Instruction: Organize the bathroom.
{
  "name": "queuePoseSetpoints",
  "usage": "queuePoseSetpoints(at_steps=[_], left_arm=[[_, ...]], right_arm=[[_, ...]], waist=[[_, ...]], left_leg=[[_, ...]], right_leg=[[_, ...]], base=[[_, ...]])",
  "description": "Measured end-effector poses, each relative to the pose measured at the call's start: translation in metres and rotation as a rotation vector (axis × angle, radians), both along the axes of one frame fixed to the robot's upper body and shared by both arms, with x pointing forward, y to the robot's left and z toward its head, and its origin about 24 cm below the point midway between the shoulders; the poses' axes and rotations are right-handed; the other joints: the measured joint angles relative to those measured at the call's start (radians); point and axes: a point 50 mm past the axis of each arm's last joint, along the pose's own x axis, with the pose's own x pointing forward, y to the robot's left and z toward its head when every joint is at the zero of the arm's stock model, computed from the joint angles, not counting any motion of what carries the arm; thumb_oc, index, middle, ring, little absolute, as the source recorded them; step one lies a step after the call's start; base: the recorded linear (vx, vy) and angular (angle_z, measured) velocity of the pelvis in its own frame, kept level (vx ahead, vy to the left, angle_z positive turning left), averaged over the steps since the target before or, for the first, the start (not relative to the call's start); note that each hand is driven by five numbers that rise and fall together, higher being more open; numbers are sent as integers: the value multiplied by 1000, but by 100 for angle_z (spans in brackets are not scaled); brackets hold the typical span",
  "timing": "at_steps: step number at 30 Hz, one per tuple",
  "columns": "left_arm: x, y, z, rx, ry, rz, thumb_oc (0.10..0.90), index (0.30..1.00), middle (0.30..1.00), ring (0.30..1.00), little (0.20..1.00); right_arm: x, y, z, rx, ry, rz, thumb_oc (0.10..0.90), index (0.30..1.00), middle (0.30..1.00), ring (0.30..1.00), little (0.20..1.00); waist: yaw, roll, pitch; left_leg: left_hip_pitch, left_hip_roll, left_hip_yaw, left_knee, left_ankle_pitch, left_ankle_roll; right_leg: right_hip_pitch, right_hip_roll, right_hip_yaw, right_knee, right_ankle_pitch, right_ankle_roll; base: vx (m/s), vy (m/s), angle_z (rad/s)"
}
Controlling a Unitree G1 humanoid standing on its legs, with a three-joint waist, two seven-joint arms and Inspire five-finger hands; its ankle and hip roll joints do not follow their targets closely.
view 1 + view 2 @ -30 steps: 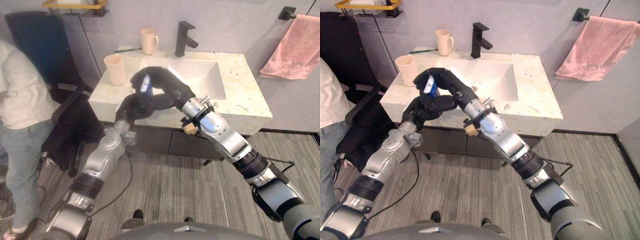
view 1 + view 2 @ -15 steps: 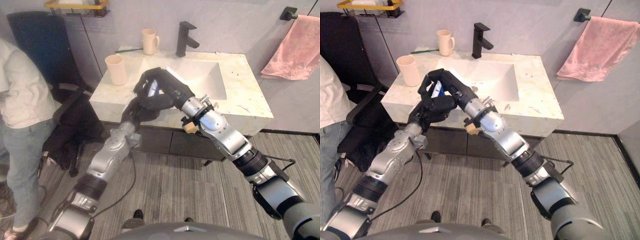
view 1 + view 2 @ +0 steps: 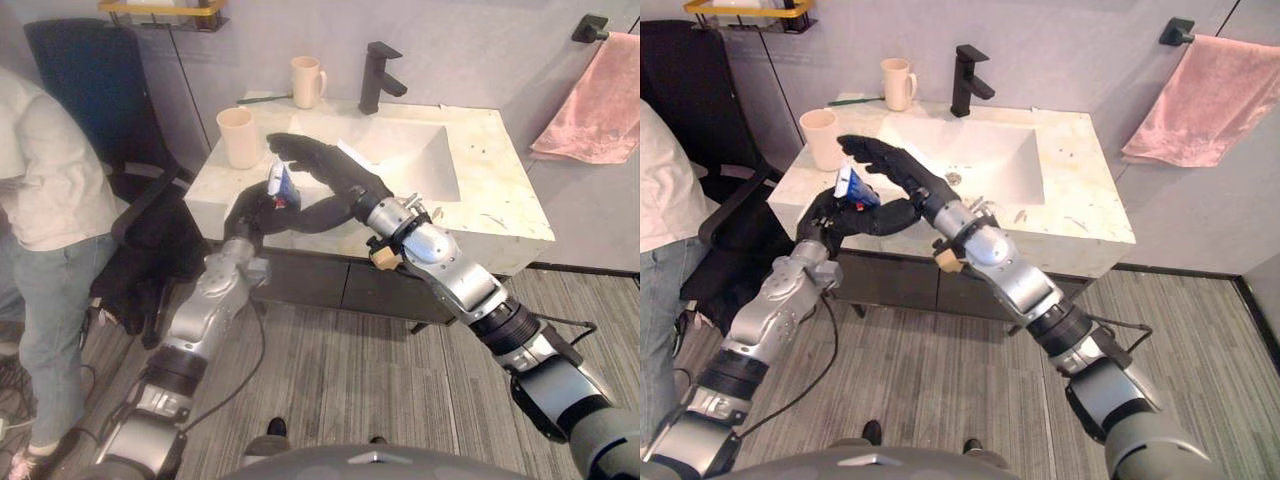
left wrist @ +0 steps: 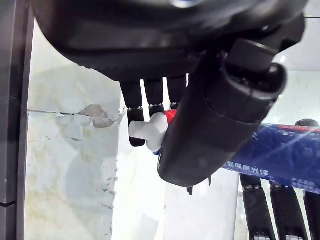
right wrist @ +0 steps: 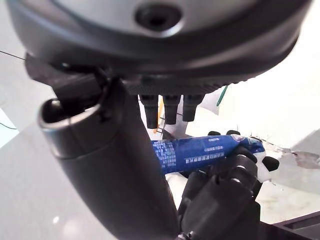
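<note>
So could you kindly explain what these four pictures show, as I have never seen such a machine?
It is a two-armed humanoid robot. Two pictures come from cameras on its head, looking down; two come from cameras on its wrists. Before it is a marble vanity top with a sink, a black faucet, two cups and a green toothbrush. The left hand grips a blue toothpaste tube; the right hand is spread open over it. A pink towel hangs at right; a person stands at left.

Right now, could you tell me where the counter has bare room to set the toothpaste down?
The counter right of the basin is bare. The front left corner is crowded: the left hand grips the toothpaste, the right hand lies open beside it, with the beige cup just behind.
</note>
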Motion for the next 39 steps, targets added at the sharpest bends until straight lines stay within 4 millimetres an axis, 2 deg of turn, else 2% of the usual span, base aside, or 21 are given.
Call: queuePoseSetpoints(at_steps=[8, 9, 10, 11, 12, 13, 14, 15, 16, 32, 33, 34, 39], left_arm=[[0, 0, 0, 0, 0, 0, 400, 300, 300, 300, 300], [0, 0, 0, 0, 0, 0, 400, 300, 300, 300, 300], [0, 0, 0, 0, 0, 0, 400, 300, 300, 300, 300], [0, 0, 0, -1, 0, 0, 400, 300, 300, 300, 300], [0, 0, 0, -1, 0, 0, 400, 300, 300, 300, 300], [0, 0, 0, -1, 0, -1, 400, 300, 300, 300, 300], [0, 0, 0, -1, 0, 0, 400, 300, 300, 300, 300], [0, 0, 0, -1, 0, 0, 400, 300, 300, 300, 300], [0, 0, 0, -1, 0, 0, 400, 300, 300, 300, 300], [-1, -6, -1, 1, -3, -49, 400, 300, 300, 300, 300], [-1, -6, -1, 2, -2, -48, 544, 516, 516, 516, 516], [-1, -6, -1, 3, -3, -47, 800, 900, 900, 900, 900], [-1, -7, -1, 21, -6, -41, 800, 900, 900, 900, 900]], right_arm=[[3, -5, 5, 23, -13, -32, 800, 900, 900, 900, 900], [3, -5, 5, 23, -13, -32, 750, 825, 825, 825, 825], [3, -5, 5, 23, -13, -32, 642, 662, 662, 662, 662], [2, -5, 5, 23, -13, -31, 599, 599, 599, 599, 599], [2, -5, 5, 23, -13, -31, 598, 596, 596, 596, 596], [2, -5, 4, 22, -12, -29, 643, 665, 665, 665, 665], [2, -5, 4, 21, -11, -26, 626, 639, 639, 639, 639], [2, -5, 4, 19, -11, -23, 540, 509, 509, 509, 509], [2, -4, 4, 15, -9, -17, 400, 300, 300, 300, 300], [5, -10, 6, 28, -17, -66, 400, 300, 300, 300, 300], [5, -10, 6, 28, -17, -66, 400, 300, 300, 300, 300], [5, -10, 6, 27, -17, -66, 400, 300, 300, 300, 300], [9, -15, 6, 32, -13, -92, 400, 300, 300, 300, 300]], waist=[[-12, 0, 0], [-14, 0, 0], [-17, 0, 0], [-18, 0, 0], [-19, 0, 0], [-19, 0, 0], [-20, 0, 0], [-20, 0, 0], [-19, 0, 0], [1, 0, 0], [3, 0, 0], [5, 0, 0], [18, 0, 0]], left_leg=[[0, 0, 2, 0, 0, 0], [0, 0, 2, 0, 0, 0], [0, 0, 2, 0, 0, 0], [0, 0, 2, 0, 0, 0], [0, 0, 2, 0, 0, 0], [0, 0, 2, 0, 0, 0], [0, 0, 2, 0, 0, 0], [0, 0, 2, 0, 0, 0], [0, 0, 2, 0, 0, 0], [0, 0, 1, 0, 0, 0], [0, 0, 0, 0, 0, 0], [0, 0, 0, 0, 0, 0], [0, -1, -6, 0, 0, 0]], right_leg=[[-1, 0, 2, 0, 0, 0], [-1, 0, 2, 0, 0, 0], [-1, 0, 2, 0, 0, 0], [-1, 0, 2, 0, 0, 0], [-1, 0, 2, 0, 0, 0], [-1, 0, 2, 0, 0, 0], [-1, 0, 2, 0, 0, 0], [-1, 1, 2, 0, 0, 0], [-1, 1, 2, 0, 0, 0], [0, 1, 1, 0, 0, 0], [1, 1, 0, 0, 0, 0], [1, 0, 0, 0, 0, 0], [4, 0, -6, 0, 0, 0]], base=[[0, 0, 0], [0, 0, 0], [0, 0, 0], [0, 0, 0], [0, 0, 0], [0, 0, 0], [0, 0, 0], [0, 0, 0], [0, 0, 0], [0, 2, 0], [0, 0, 0], [0, 0, 0], [2, 16, 2]])
